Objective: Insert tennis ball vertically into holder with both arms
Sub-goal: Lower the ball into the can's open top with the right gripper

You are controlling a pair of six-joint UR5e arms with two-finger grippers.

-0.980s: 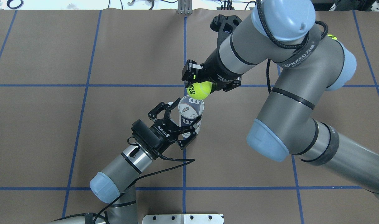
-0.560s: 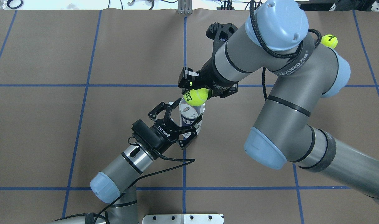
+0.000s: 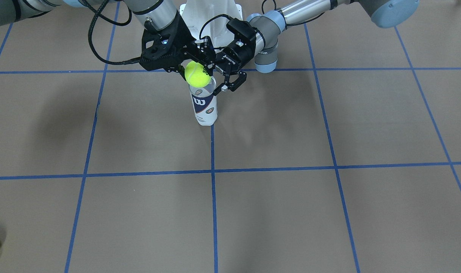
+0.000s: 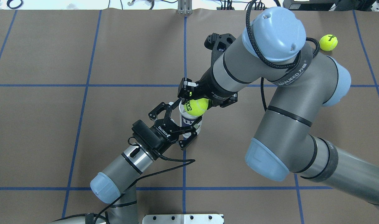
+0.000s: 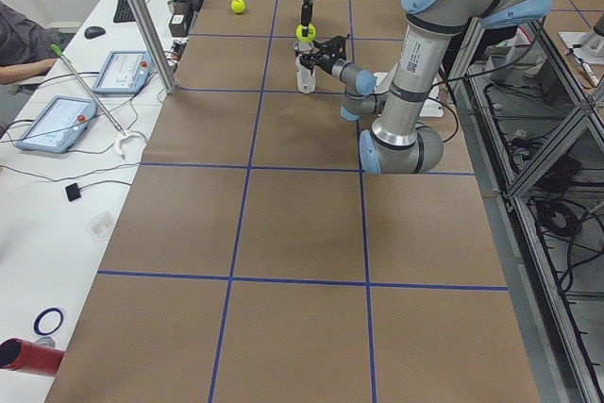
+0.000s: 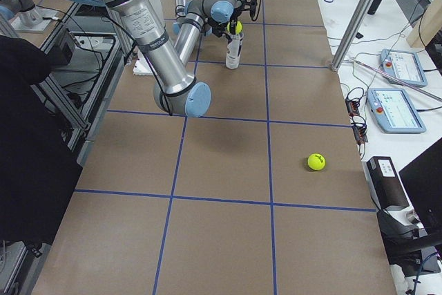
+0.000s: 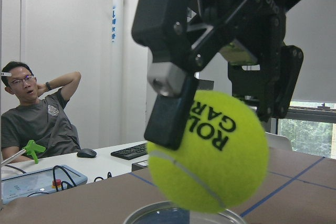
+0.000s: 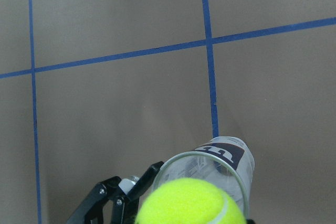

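One sheet of brown paper covers the tabletop (image 4: 46, 46), ruled into big squares by blue tape lines (image 4: 83, 85). A white desk (image 5: 38, 181) runs along its far edge with two control tablets (image 5: 58, 123) on it, and a man (image 7: 37, 121) sits there with one arm bent behind his head. A second ball (image 4: 328, 42) lies loose on the paper, well apart from the work. The can (image 3: 204, 107) stands upright near the middle of the tabletop. The left hand (image 4: 183, 118) is closed on it, with a finger against each side just below the rim. The right hand (image 7: 220, 111) pinches the tennis ball (image 4: 195, 106) and holds it right over the can's mouth. From above the tennis ball covers most of that mouth, and the left hand hides the foot of the can. From the front the tennis ball blocks the left hand's far finger. The left wrist view puts the underside of the tennis ball level with the rim, but whether it has gone in cannot be told. In both side views the hands are too small to read. A second ago the tennis ball hung beyond the rim on the far side. It has since come toward the robot and now sits over the opening. The right arm's elbow has swung clear of the second ball, which it had mostly covered. The can and the left hand have not moved.
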